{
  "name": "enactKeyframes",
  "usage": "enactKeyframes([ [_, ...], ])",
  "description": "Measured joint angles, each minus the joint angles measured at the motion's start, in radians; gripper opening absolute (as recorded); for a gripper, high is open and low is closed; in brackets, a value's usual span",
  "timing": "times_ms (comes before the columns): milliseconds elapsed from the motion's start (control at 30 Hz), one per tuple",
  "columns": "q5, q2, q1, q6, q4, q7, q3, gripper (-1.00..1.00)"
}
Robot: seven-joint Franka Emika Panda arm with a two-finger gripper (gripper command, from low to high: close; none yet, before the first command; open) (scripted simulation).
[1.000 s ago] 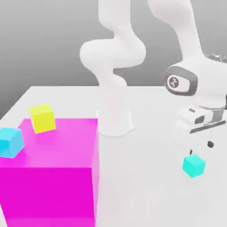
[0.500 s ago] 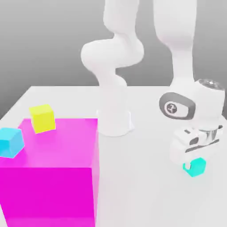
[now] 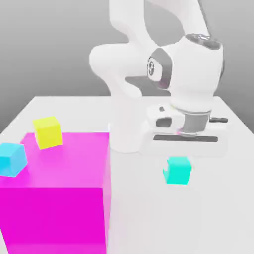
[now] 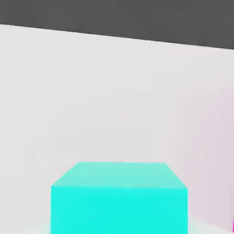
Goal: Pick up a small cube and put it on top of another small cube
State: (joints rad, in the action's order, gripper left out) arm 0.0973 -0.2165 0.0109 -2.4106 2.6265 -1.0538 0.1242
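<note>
The gripper (image 3: 177,166) hangs below the white arm's wrist, right of centre in the exterior view, and it is clamped on the small cube (image 3: 178,170), which sits just under the hand and appears lifted off the table (image 3: 149,208). In the hand view the same turquoise cube (image 4: 119,199) sits close to the camera with its flat top face showing, and the pale table (image 4: 91,100) spreads out beyond it. The arm's white base (image 3: 128,134) stands on the table behind the gripper. Towards the exterior view's left stands the large magenta block (image 3: 59,193), well apart from the held cube. On the block's top, near its far edge, rests a yellow cube (image 3: 47,132). A sky-blue cube (image 3: 12,159) sits at the block's left edge, nearer the camera than the yellow one.
</note>
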Motion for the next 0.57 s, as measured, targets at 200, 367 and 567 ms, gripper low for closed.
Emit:
enactKeyframes([
  [200, -0.001, -0.179, -0.177, 0.248, -0.073, 0.080, -0.186, -1.00],
  [367, 0.005, -0.277, -0.303, 0.362, -0.091, 0.133, -0.319, -1.00],
  [567, 0.007, -0.243, -0.314, 0.261, -0.024, 0.140, -0.333, 1.00],
])
